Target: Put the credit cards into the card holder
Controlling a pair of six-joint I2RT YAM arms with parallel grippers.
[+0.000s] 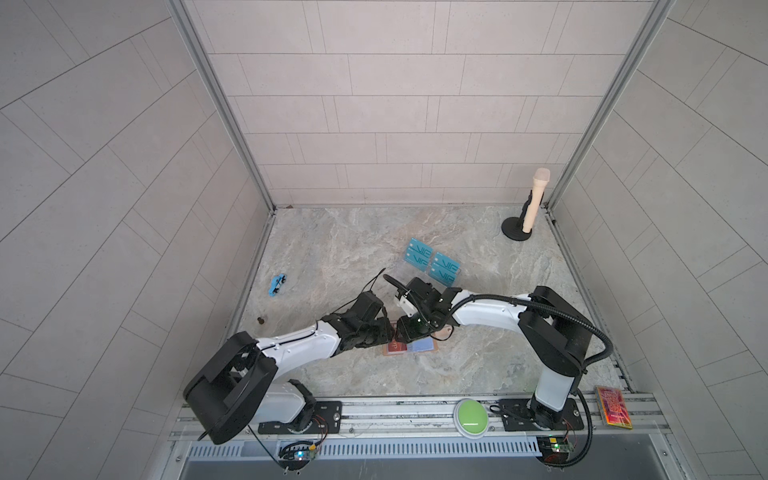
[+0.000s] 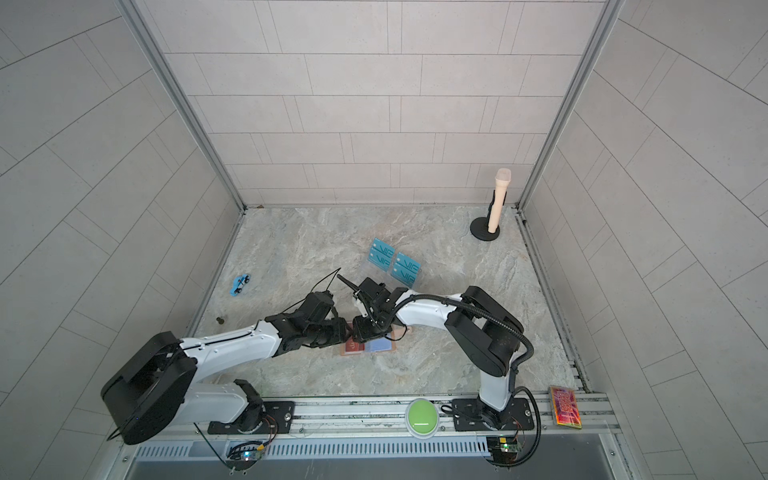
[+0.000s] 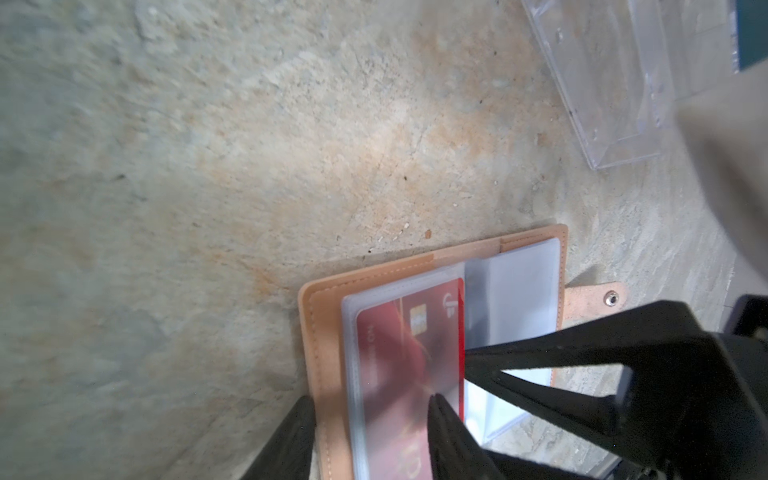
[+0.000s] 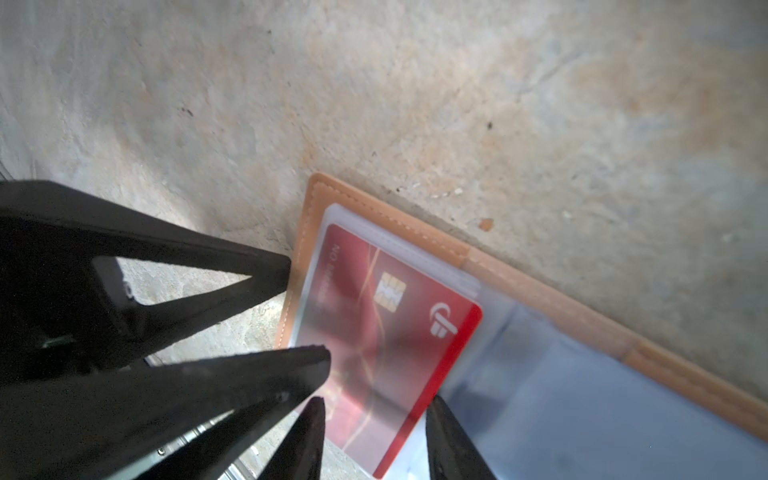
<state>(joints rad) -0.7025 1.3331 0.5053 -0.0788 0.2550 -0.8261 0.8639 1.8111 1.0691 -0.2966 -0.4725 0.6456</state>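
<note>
The tan-pink card holder point(image 1: 424, 345) point(image 2: 380, 345) lies open on the marble table. A red credit card point(image 3: 399, 332) point(image 4: 374, 324) sits in the clear sleeve of one half, with a bare red strip along one long edge. The other half shows pale-blue pockets point(image 4: 582, 407). My left gripper point(image 3: 370, 399) is open; one finger rests outside the holder's stitched edge, the other on the sleeved card. My right gripper point(image 4: 376, 399) is open too, its jaws standing either side of the card's corner. Both grippers meet tip to tip point(image 1: 395, 331). Several teal credit cards point(image 1: 434, 264) point(image 2: 397, 266) stand behind.
The teal cards sit in a clear acrylic stand point(image 3: 615, 83). A beige microphone on a black base point(image 1: 530, 208) stands back right. A blue toy car point(image 1: 277, 284) lies at left. A green button point(image 1: 471, 417) and an orange-pink slab point(image 1: 614, 406) are on the front rail.
</note>
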